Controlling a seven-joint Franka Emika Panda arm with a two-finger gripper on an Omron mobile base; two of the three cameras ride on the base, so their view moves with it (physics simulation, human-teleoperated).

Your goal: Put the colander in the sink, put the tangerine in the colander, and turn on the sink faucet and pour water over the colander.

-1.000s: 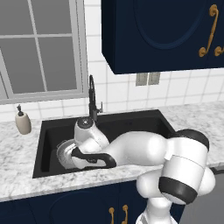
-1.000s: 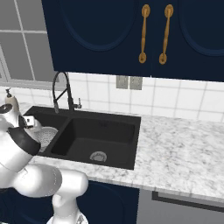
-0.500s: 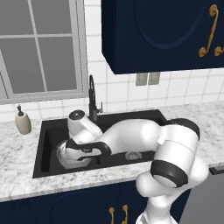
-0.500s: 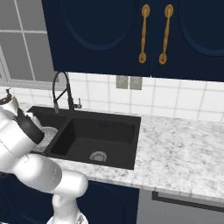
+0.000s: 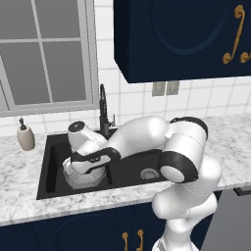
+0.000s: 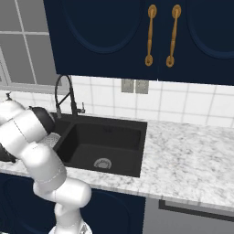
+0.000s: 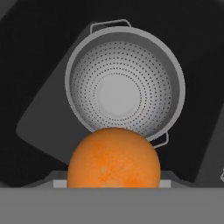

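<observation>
While the colander (image 7: 125, 85) already sits on the floor of the left basin of the sink (image 5: 49, 162), the first item of the task reads as complete.

Item, colander: silver-grey, perforated, upright and empty; from the hand camera its bowl lies open below, two wire handles at opposite sides of the rim. From the left base camera it shows as a pale bowl (image 5: 83, 177) under the arm, towards the front of that basin.

Item, tangerine (image 7: 113, 158): bright orange, close against the camera, carried above the near rim of the colander and not yet inside it. Judged to be in the grasp, since it hangs in the air with nothing under it.

Item, gripper (image 5: 93, 159): fingertips hidden behind the fruit; jaws taken to be pinching the tangerine at part width.

Item, sink faucet (image 5: 103, 110): dark gooseneck at the back edge of the sink, behind the divider; no water visible. Lever position too small to read.

Item, right basin: bare, silver drain (image 6: 102, 163) at its floor.

Outstanding: release the fruit into the bowl, then open the tap and bring water over the colander. Roughly halfway, by estimate.
</observation>
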